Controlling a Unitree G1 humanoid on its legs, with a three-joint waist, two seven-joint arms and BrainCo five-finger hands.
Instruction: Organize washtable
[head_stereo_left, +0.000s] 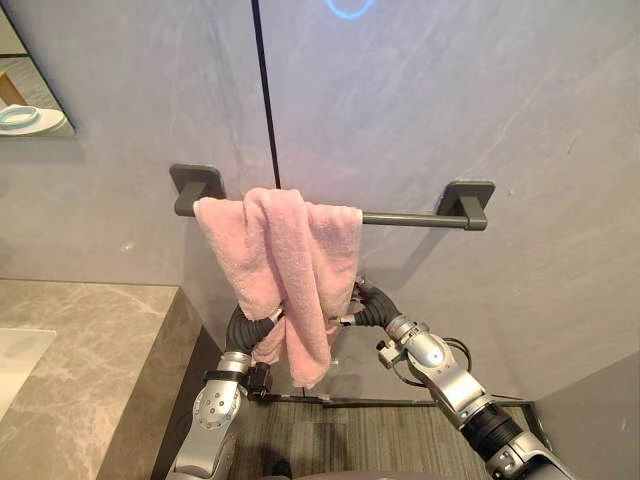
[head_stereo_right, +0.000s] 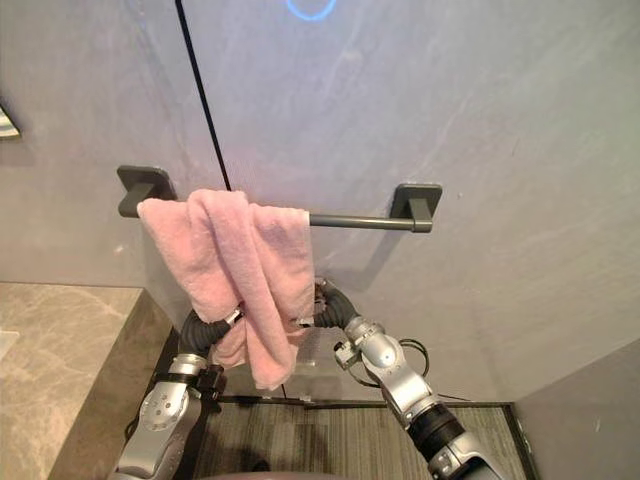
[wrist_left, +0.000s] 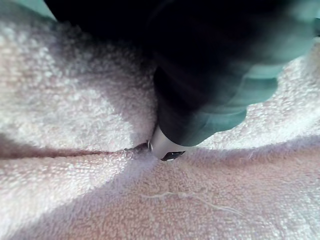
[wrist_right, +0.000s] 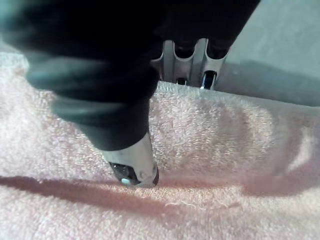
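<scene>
Marble tabletop (head_stereo_left: 90, 335) at lower left, beside work. Right hand (wrist_right: 134, 162) closing on pink towel (head_stereo_left: 285, 265): thumb in front, fingers (wrist_right: 196, 67) behind edge, likely to spread it flat. Left hand (wrist_left: 165, 146) pressed into towel fold; grip hidden, cannot tell. Towel hangs bunched over towel bar (head_stereo_left: 410, 218) on grey wall (head_stereo_left: 470, 90).

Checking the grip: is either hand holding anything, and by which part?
The right hand is still closing on the pink towel at its hanging edge, thumb on one face, fingers on the other. The left hand's hold is buried in the towel: cannot tell.
</scene>
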